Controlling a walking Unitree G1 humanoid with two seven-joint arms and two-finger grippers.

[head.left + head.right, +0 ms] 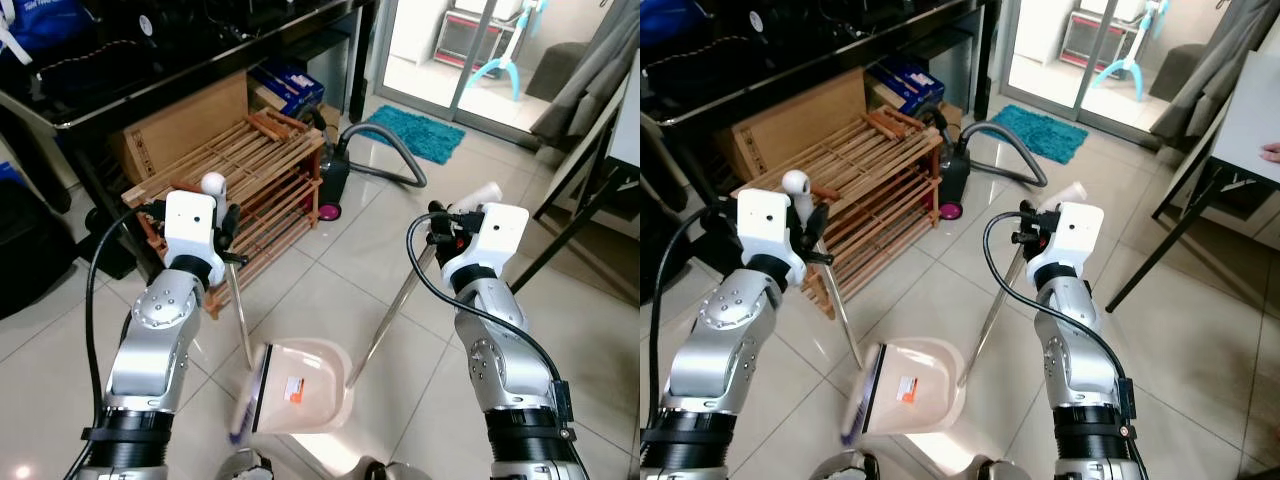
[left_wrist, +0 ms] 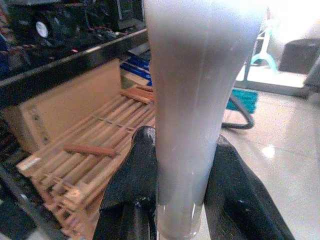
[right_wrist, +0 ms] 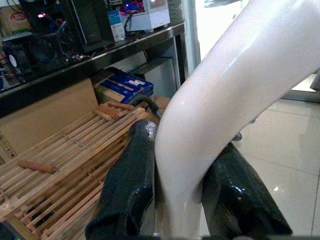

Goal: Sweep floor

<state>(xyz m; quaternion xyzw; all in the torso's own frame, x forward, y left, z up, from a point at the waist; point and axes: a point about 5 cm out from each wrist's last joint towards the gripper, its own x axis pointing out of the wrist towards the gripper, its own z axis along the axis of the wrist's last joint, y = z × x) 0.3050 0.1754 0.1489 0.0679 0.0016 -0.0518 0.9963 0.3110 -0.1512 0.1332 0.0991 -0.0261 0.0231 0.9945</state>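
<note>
While two grippers hold handles, one dustpan [image 1: 305, 385] rests.

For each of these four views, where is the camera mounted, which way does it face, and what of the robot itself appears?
Left eye view: on the head, looking forward and down at the dustpan on the tiled floor; both silver arms show.
Right eye view: same head camera's other eye, same scene, wooden rack behind.
Left wrist view: looks along the left gripper, shut on the broom handle.
Right wrist view: looks along the right gripper, shut on the dustpan handle.
Both wrist views share the wooden rack.
</note>
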